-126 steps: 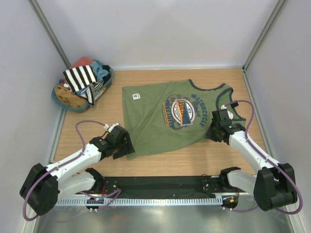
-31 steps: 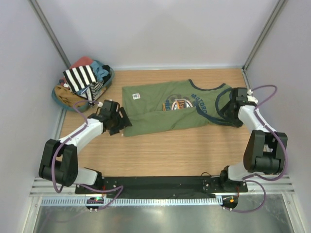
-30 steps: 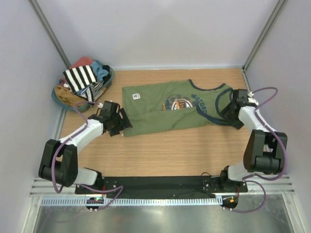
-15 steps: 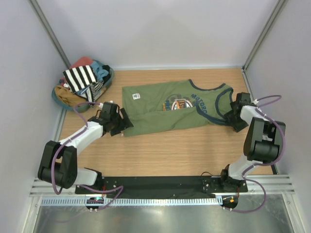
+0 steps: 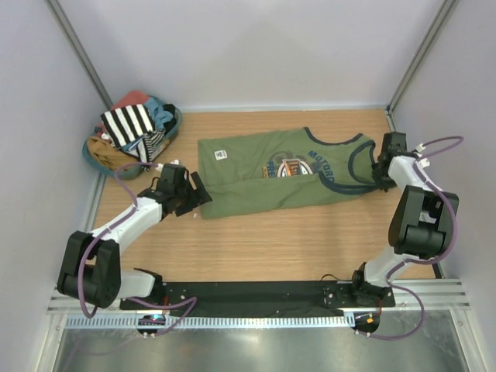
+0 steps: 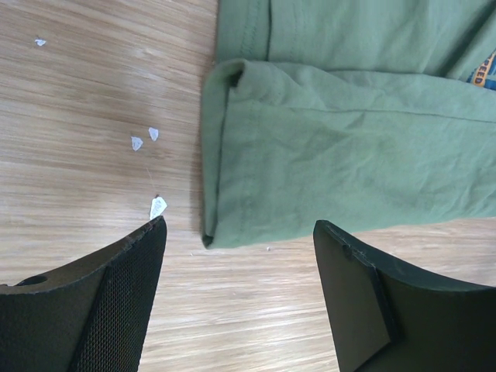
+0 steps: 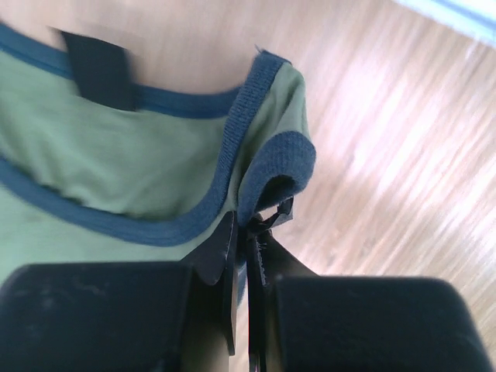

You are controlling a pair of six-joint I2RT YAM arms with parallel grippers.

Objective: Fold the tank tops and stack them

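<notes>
The olive green tank top (image 5: 271, 182) lies folded in half lengthwise at the table's centre back, with its printed patch (image 5: 293, 168) partly tucked in the fold. My left gripper (image 5: 192, 198) is open and empty just off the top's near left corner; in the left wrist view (image 6: 240, 226) that folded corner (image 6: 325, 170) lies just ahead of the fingertips. My right gripper (image 5: 380, 167) is shut on the top's blue-trimmed shoulder strap (image 7: 271, 167) at its right end, as the right wrist view (image 7: 249, 226) shows. The black-and-white striped tank top (image 5: 128, 124) lies on the pile in the basket.
A blue-rimmed basket (image 5: 94, 161) at the back left holds the striped top, a salmon-red garment (image 5: 130, 99) and a light blue one (image 5: 164, 112). Small white scraps (image 6: 155, 208) lie on the wood by the left gripper. Walls close in the table on three sides.
The top's near half has been folded over onto its far half. In the last second my right gripper pulled the strap rightward and back, shifting the top slightly right. The left gripper stayed at the corner.
</notes>
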